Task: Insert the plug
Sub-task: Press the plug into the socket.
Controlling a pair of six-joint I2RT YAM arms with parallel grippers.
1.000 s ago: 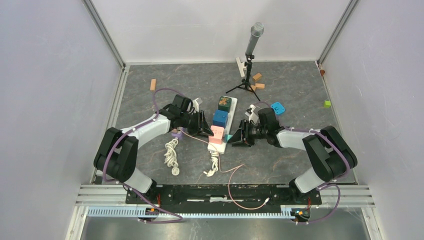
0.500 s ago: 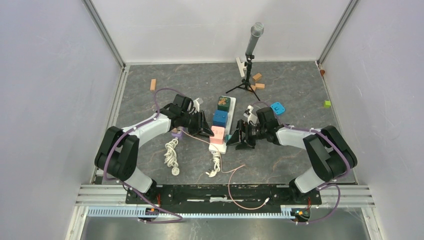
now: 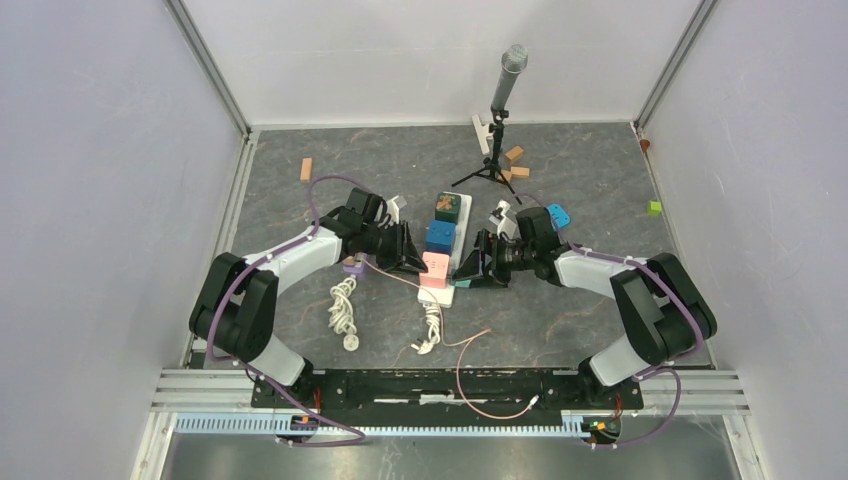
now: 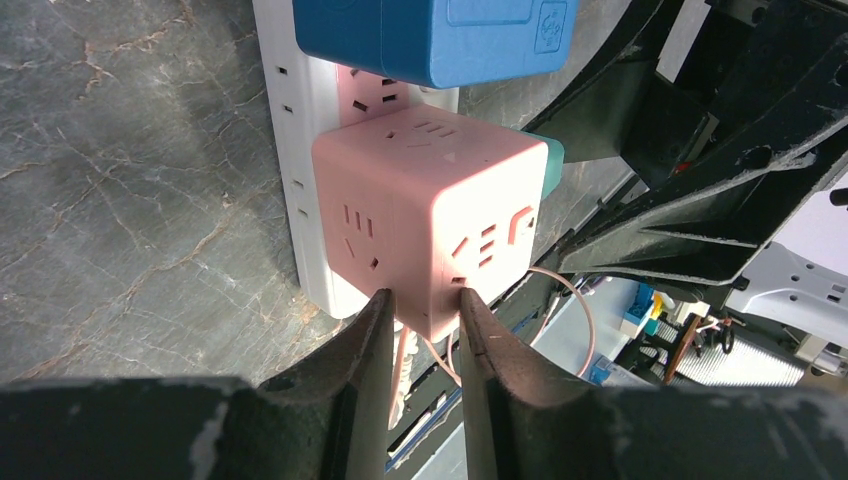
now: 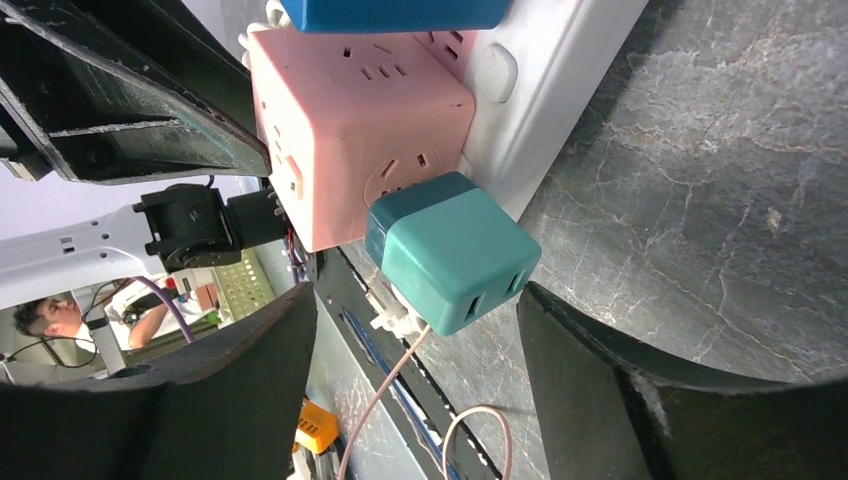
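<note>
Teal plug (image 5: 450,250) sits in the side socket of the pink cube (image 4: 420,215), which stands on the white strip (image 4: 290,130) on the bench (image 5: 700,200). It looks flush, but the joint is shadowed, so a small gap may remain. Risks: a finger of the right end effector (image 5: 415,295) snags the plug or the cable (image 5: 385,400) on retreat and drags it out, or a push from the left end effector (image 4: 421,295) tilts the cube off the strip. Plug's long axis lies flat across the bench, prongs toward the left arm, port face toward the right arm. Right end effector is released, fingers wide either side of the plug, touching neither. Left is nearly clenched at the cube's near bottom corner; cannot tell whether it pinches anything.
</note>
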